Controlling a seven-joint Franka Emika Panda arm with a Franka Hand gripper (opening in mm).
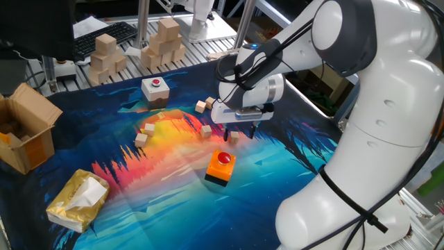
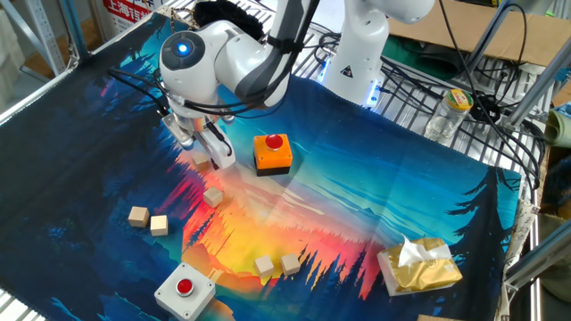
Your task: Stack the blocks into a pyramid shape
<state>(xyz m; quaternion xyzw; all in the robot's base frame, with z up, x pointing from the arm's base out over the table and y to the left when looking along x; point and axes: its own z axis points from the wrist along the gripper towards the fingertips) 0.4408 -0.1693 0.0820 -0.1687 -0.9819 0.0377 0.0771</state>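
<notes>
Several tiny tan blocks lie apart on the colourful mat, none stacked. One block point(image 1: 234, 137) point(image 2: 202, 161) rests on the mat just under my gripper point(image 1: 241, 129) point(image 2: 203, 148), which hovers over it, open and holding nothing. Another block point(image 1: 206, 130) point(image 2: 213, 196) sits a little to its side. Two blocks point(image 1: 201, 107) point(image 2: 137, 215) point(image 2: 159, 225) lie close together farther off. A further pair point(image 1: 149, 128) point(image 1: 141, 139) point(image 2: 264, 265) point(image 2: 291, 263) lies on the orange part of the mat.
An orange button box point(image 1: 220, 167) point(image 2: 272, 152) stands close to the gripper. A white button box point(image 1: 155, 88) point(image 2: 184, 290), a yellow tissue pack point(image 1: 78, 200) point(image 2: 417, 264), a cardboard box point(image 1: 28, 135) and piles of larger wooden blocks point(image 1: 161, 43) stand on or around the mat.
</notes>
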